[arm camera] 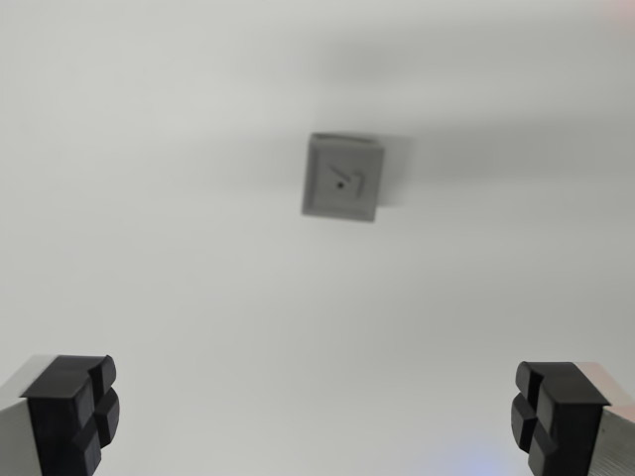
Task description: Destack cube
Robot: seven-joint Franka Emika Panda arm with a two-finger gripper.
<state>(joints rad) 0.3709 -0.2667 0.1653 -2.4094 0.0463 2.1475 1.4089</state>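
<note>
Two black fingertips (71,412) at the bottom corners of the wrist view, one at the far left, one at the far right, each with a cross-shaped groove in its pad and a pale metal body behind. Gripper (316,415) spread wide, nearly the full width of the frame between the tips; nothing held, nothing touching either pad.

Well beyond, up the frame and slightly right of centre: grey cube (343,178), seen from above, slightly blurred. Top face square, turned a little off the frame's axes, marked with a thin slanted line and a small dark dot near the middle. Narrow strip of a side face showing along its top edge, with soft shadow trailing off to the right. Whether a second cube sits beneath: cannot tell from this angle.

White table (149,258) under everything, plain and matte, faint broad shadow bands across the upper part. Cube well apart from both fingertips, lying between their lines.
</note>
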